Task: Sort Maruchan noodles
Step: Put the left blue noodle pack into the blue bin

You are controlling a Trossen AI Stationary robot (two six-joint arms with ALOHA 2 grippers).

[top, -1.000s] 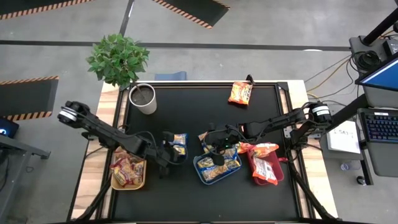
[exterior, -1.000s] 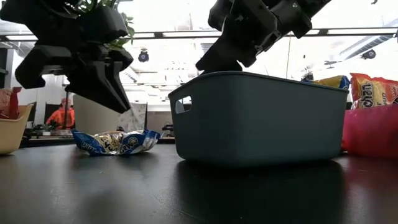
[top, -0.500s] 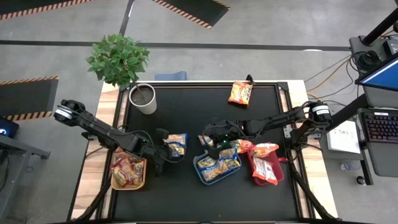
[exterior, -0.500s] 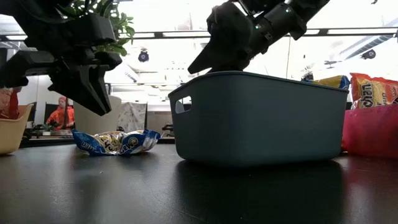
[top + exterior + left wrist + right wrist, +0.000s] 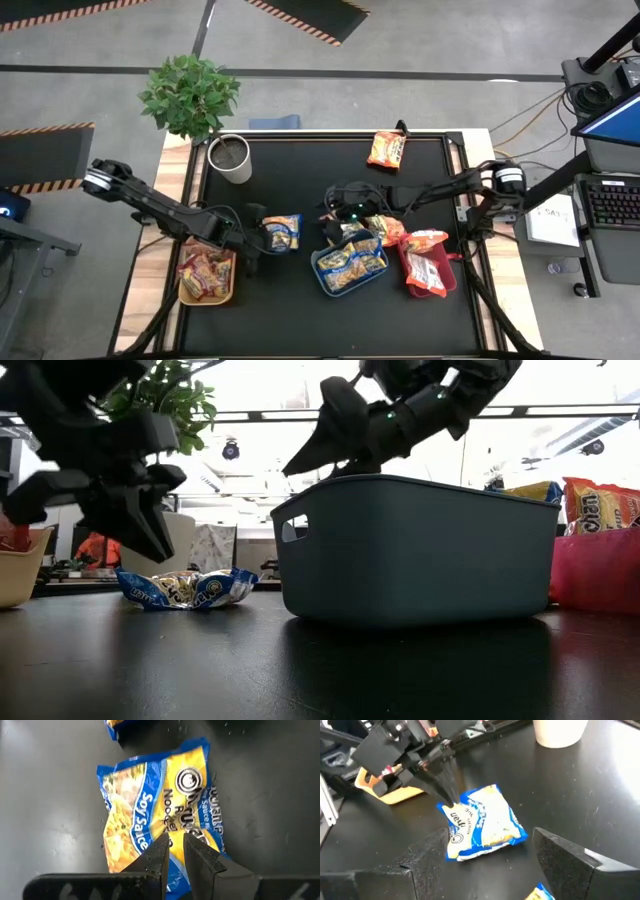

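The blue-and-yellow packet (image 5: 282, 232) lies flat on the black table (image 5: 300, 180), just beside the blue tray (image 5: 349, 269) on the side toward the yellow tray (image 5: 206, 277). It looks light, thin and crinkly: a slick plastic skin over a brittle noodle block, so it would likely slide under a push and crack under a hard squeeze. The crimped end seams and long edges seem the safest places to pinch; a grip across the flat middle would probably skate off the film.

The left gripper (image 5: 174, 851) hangs right over this packet, on the side away from the blue tray, its two fingers nearly together with only a thin slit between them and nothing caught in it. They would need to spread before taking an edge.

The right gripper (image 5: 338, 203) sits above the far rim of the blue tray, between that tray and the loose packet, jaws wide apart and empty.

Inside the blue tray lie several more blue-and-yellow packets (image 5: 352, 262). A small gap away from it on the side away from the loose packet, the red tray (image 5: 427, 270) holds orange packets (image 5: 425, 240). The yellow tray, well beyond the loose packet, holds maroon packets (image 5: 202, 276). One orange packet (image 5: 387, 149) lies alone, well apart from the blue tray near the table's far edge, and a white cup (image 5: 230, 158) stands toward the far corner by a potted plant (image 5: 190, 94)
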